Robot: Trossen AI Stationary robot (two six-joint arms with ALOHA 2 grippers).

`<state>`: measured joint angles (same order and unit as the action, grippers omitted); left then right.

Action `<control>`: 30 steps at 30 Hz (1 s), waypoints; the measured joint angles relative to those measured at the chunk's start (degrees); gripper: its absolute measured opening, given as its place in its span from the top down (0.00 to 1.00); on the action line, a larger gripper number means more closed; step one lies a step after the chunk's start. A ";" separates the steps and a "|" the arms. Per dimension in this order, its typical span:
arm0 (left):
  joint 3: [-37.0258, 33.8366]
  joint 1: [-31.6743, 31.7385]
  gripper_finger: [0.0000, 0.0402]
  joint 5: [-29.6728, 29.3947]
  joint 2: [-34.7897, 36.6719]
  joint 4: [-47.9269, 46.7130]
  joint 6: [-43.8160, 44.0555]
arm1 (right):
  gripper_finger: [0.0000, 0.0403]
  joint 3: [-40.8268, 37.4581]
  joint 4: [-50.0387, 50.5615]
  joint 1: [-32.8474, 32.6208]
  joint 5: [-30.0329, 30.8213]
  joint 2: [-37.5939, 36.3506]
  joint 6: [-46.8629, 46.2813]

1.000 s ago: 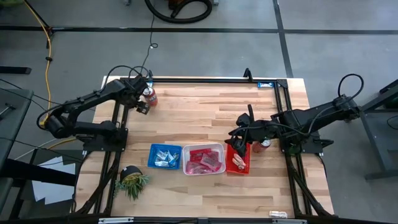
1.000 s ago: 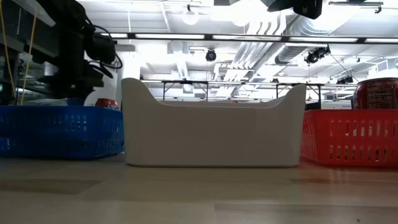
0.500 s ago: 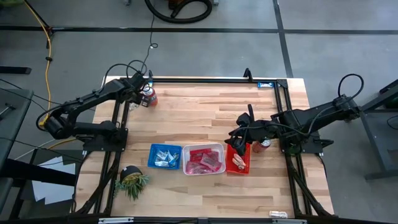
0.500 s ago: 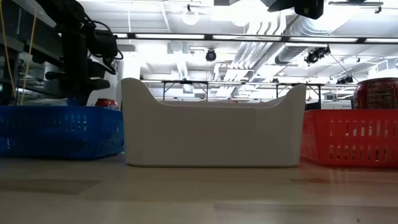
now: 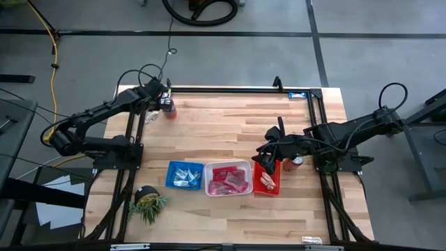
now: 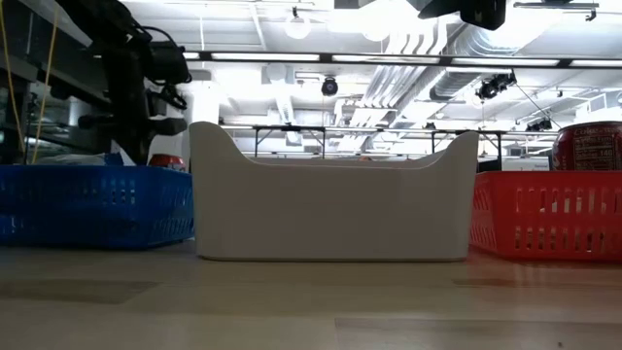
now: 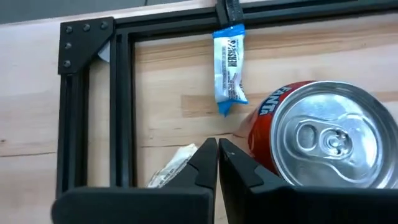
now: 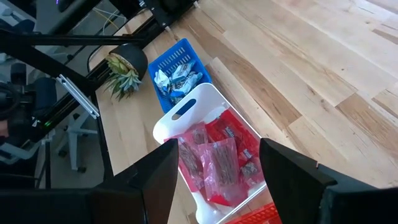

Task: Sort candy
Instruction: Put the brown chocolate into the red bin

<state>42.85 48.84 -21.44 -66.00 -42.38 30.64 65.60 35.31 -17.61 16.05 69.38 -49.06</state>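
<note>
1. We saw the left tool (image 7: 217,163) at the desk's (image 5: 230,132) far left corner, its fingers pressed together on nothing, beside a soda can (image 7: 314,134).
2. A blue-and-white bar (image 7: 229,66) lay on the desk by the frame (image 7: 121,93), just beyond the can, and a pale wrapper (image 7: 175,165) lay near the fingertips.
3. The right tool (image 5: 265,150) hung half open and empty over the red tray (image 5: 267,183).
4. Candy lay sorted: blue-and-white pieces (image 8: 177,78) in the blue tray (image 5: 184,175), pink packets (image 8: 214,160) in the white tray (image 5: 228,178).

Candy (image 5: 228,179) in trays (image 5: 242,166) — apparently sorted.
</note>
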 joint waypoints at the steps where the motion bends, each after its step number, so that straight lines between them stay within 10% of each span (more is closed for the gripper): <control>1: 0.00 0.00 1.00 0.15 0.00 0.18 0.59 | 0.45 0.00 0.02 0.00 0.00 0.00 0.02; 30: 3.50 -7.24 1.00 2.75 -5.89 5.42 3.57 | 0.45 0.01 0.07 0.00 0.02 -0.02 2.24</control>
<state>46.35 41.60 -18.69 -71.89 -36.96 34.22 65.61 35.38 -17.61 16.08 69.36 -46.82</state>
